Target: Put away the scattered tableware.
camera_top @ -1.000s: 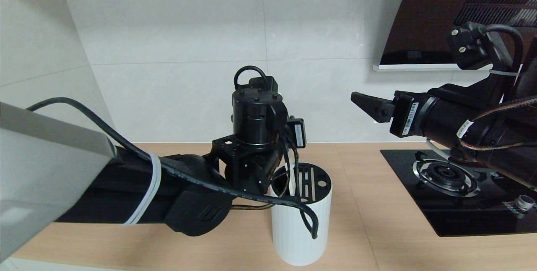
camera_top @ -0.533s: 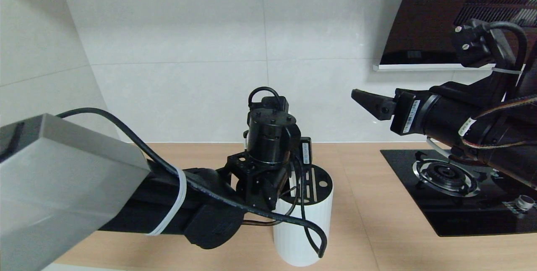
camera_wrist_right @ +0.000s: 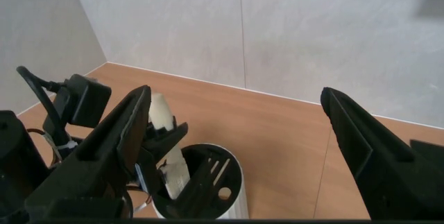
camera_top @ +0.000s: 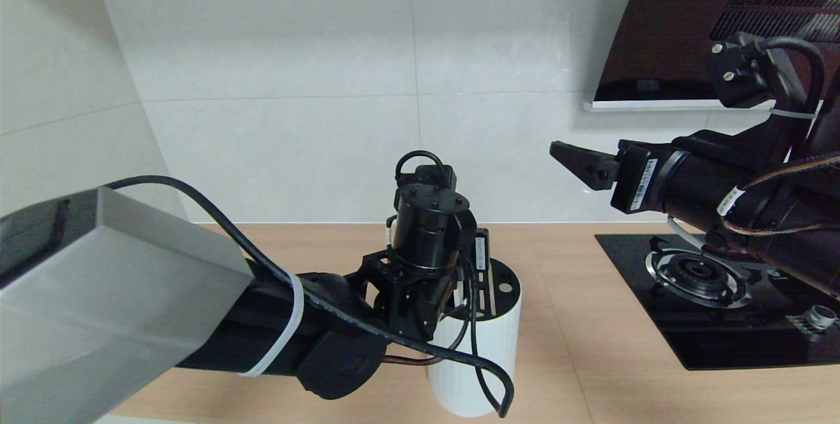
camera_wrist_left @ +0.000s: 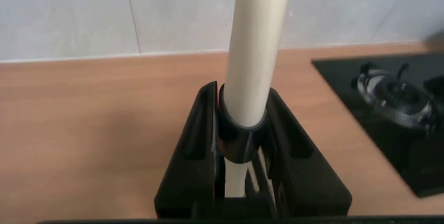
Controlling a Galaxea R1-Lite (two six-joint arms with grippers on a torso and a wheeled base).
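Observation:
A white ribbed utensil holder (camera_top: 472, 358) with a black slotted top stands on the wooden counter. My left gripper (camera_wrist_left: 243, 123) hangs directly over it, starting to open around a utensil with a cream handle (camera_wrist_left: 253, 50) and a black collar. The handle points up and the lower end reaches down to the holder's slotted top. The right wrist view shows the same cream handle (camera_wrist_right: 163, 123) held over the holder (camera_wrist_right: 215, 175). My right gripper (camera_wrist_right: 234, 93) is raised in the air to the right of the holder, open and empty; one of its fingers (camera_top: 581, 165) points left.
A black gas hob (camera_top: 695, 279) lies on the counter (camera_top: 590, 345) at the right, under a dark range hood (camera_top: 689, 23). A white tiled wall closes the back and left. Bare counter lies between the holder and the hob.
My left arm has moved down and a little right, lowering the utensil onto the holder's top. The right arm has hardly moved.

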